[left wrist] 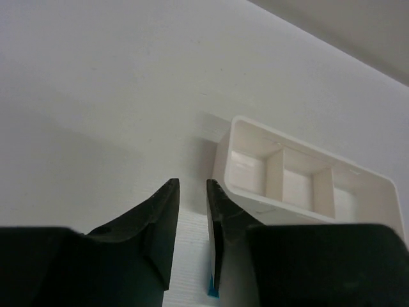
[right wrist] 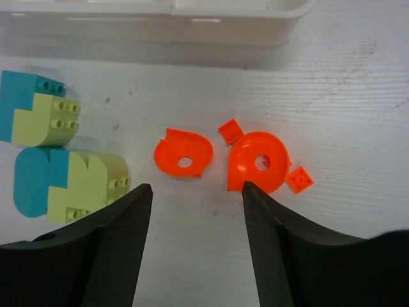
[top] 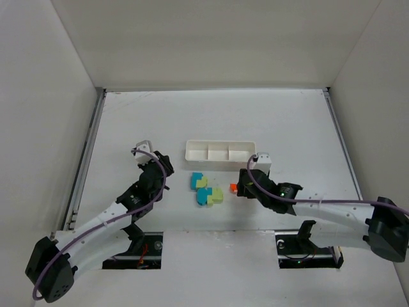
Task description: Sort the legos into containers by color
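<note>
My right gripper (right wrist: 195,192) hangs with its jaws well apart and nothing between them, just above the orange pieces (right wrist: 184,153) on the table (right wrist: 358,96): two rounded ones with a hole through each, and two small square bits (right wrist: 299,180) lying close by the right-hand one. I judge all of these to be light, hard and slick plastic. They should not deform under the jaws, but could squirt sideways if pinched on a curve, so I would take a rounded piece across its straight edges, and the little squares look too thin for an easy grip. To their left sit the teal and yellow-green blocks (right wrist: 70,182), stuck together in two mixed clumps that will need pulling apart, probably with both arms. Just beyond the orange pieces runs the near wall of the tray (right wrist: 192,25). My left gripper (left wrist: 192,192) is closed to a narrow slit and holds nothing, moving to the left of the tray. The right wrist view is the only one that separates the four orange pieces. From overhead the right gripper (top: 243,184) covers most of them, and only a speck of orange (top: 233,188) shows. That wrist view gives only the outside of the tray, while the left wrist view looks into the tray (left wrist: 220,173) and shows three compartments with no colour in the parts visible. Only the overhead view shows both arms flanking the clumps (top: 206,190), with the tray (top: 220,151) just behind them.
</note>
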